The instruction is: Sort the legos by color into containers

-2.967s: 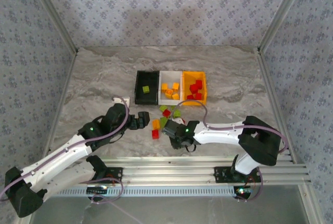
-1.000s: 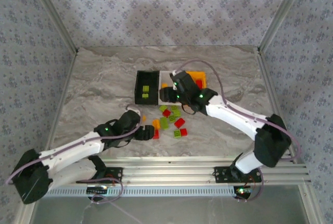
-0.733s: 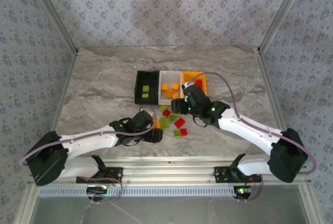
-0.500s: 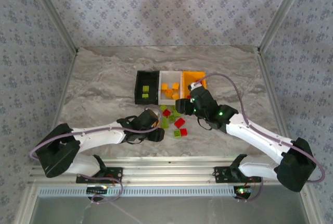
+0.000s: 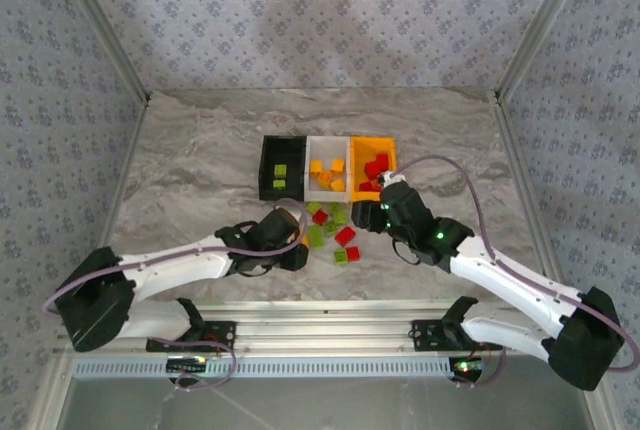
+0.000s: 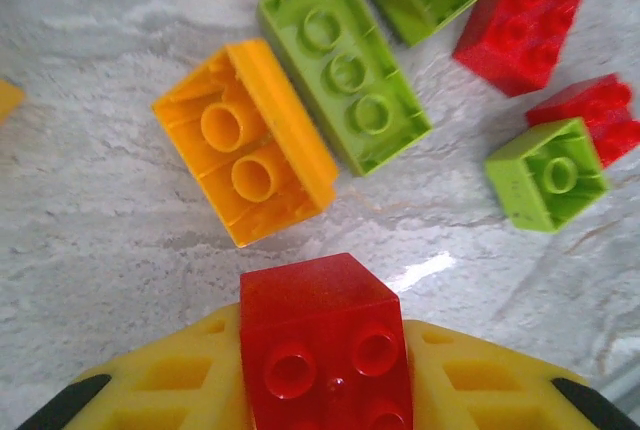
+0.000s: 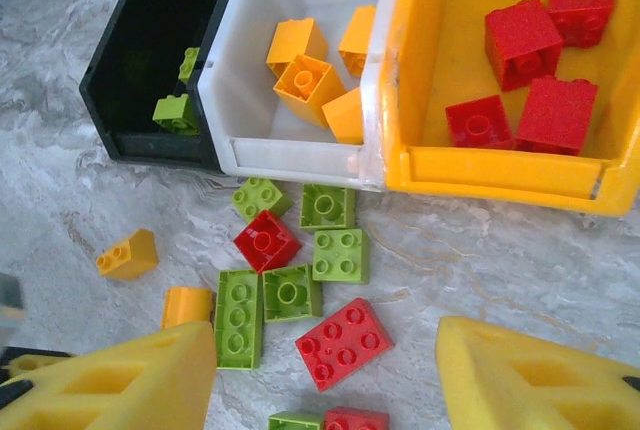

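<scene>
Brick (image 6: 322,335), red, in left hand (image 6: 325,405)

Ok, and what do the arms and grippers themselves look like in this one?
The left arm and right arm have white link shells with black joint housings. A mauve cable loops loosely along each arm. The left gripper and right gripper have black bodies. The wrist views show yellow fingers with triangular cut-out ribbing.

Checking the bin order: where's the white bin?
In the top view, the white bin sits in the middle of the row, with the black bin on its left and the orange bin on its right.
</scene>
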### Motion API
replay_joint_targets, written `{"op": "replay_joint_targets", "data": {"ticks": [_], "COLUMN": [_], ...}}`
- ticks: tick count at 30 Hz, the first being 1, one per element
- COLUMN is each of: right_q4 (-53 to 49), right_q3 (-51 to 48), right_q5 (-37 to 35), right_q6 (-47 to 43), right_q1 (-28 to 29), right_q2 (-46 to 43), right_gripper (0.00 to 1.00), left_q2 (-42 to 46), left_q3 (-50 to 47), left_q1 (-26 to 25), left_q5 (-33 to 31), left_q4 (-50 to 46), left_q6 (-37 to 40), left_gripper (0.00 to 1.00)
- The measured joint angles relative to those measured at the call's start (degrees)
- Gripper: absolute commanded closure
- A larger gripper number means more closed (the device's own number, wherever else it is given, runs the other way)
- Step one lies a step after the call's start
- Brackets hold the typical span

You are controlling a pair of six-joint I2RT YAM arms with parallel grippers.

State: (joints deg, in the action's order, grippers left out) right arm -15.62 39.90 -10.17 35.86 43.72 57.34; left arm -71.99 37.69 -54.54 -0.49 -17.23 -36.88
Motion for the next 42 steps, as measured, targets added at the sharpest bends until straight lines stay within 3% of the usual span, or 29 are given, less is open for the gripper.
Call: {"op": "replay_joint_targets", "data": {"ticks": [6,20,23,27,36,42], "right_q4": [-1.9,-6.1,-6.4,-6.5,-6.5,-5.1], "right_q3": [-4.9,-10.3,-10.3,-10.3,-10.3,-10.3], "right_q5": [-1.2,-1.5,-1.5,-1.4,-1.0,0.9], "right_q6": [2.2,6.2,6.7,6.9,7.1,6.8], "right_q1": [-0.1,-0.4,-0.5,-0.5,-0.5,-0.5], "right_q2": [-4.3,-10.4,-11.0,-11.2,-9.7,-5.7], "right_gripper": [0.38,0.38,0.38,0.37,0.36,0.36], "left_q2": [-5.3,-45.4,-51.9,-57.3,-57.3,-40.6], "left_q3": [13.4,62.6,70.3,77.1,80.6,60.8], "left_q1": [1.1,6.4,6.6,6.6,6.6,6.5], "left_q5": [0.5,2.6,2.7,2.8,4.6,5.4], "left_q4": [-1.6,-5.2,-8.0,-11.5,-12.2,-6.3], "left_q6": [2.5,9.9,10.5,10.1,7.7,6.5], "left_gripper": [0.73,0.73,0.66,0.47,0.26,0.10]}}
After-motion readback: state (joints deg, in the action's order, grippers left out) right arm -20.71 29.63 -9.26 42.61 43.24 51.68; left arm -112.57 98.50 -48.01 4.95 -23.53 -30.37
